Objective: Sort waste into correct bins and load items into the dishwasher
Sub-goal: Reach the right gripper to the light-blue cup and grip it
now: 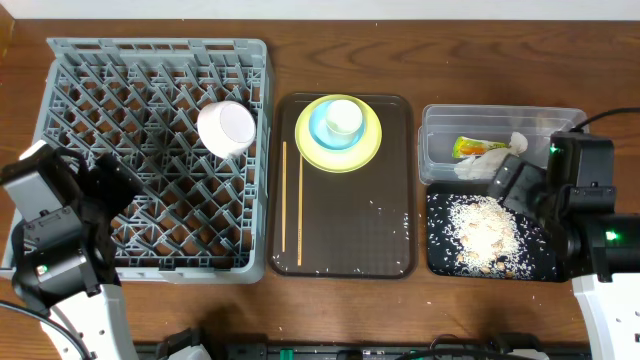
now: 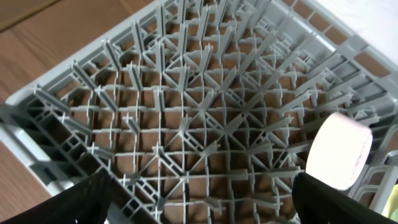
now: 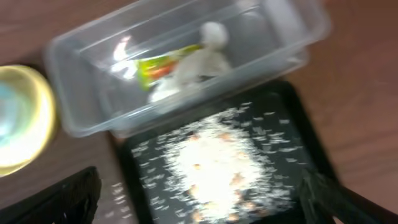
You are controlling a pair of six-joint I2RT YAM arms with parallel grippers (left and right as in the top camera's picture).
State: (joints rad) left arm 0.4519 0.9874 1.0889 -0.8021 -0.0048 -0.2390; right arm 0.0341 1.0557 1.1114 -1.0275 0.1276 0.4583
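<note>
**Chopsticks lie right of the left gripper, long axis near-to-far**

- Left gripper (image 2: 202, 208): fingers spread wide and holding nothing. It hangs over the near-left part of the dish rack (image 1: 60, 60).
- A white cup (image 1: 226, 128) lies on its side in the rack's far-right area.
- Right gripper (image 3: 202, 202): spread and empty as far as I can judge. Its wrist view is blurred. It sits over the seam between the clear tub (image 1: 435, 165) and the black tray (image 1: 437, 262).
- The wrapper (image 1: 470, 147) and tissue (image 1: 505, 155) are in the tub. The rice (image 1: 485, 232) is heaped on the black tray.
- The chopsticks (image 1: 285, 205) are on the left edge of the brown serving tray (image 1: 350, 250), just beside the rack wall. They lie parallel, and their length runs near-to-far.
- The yellow plate (image 1: 372, 148) with its stacked cups is at the tray's far end, between the arms.
- My read is that the left arm is nearer the chopsticks. It would need to travel right across the rack and set its jaws across the sticks, closing left-right.
- A few crumbs (image 1: 405, 222) are scattered on the brown tray's right side, closer to the right arm.
</note>
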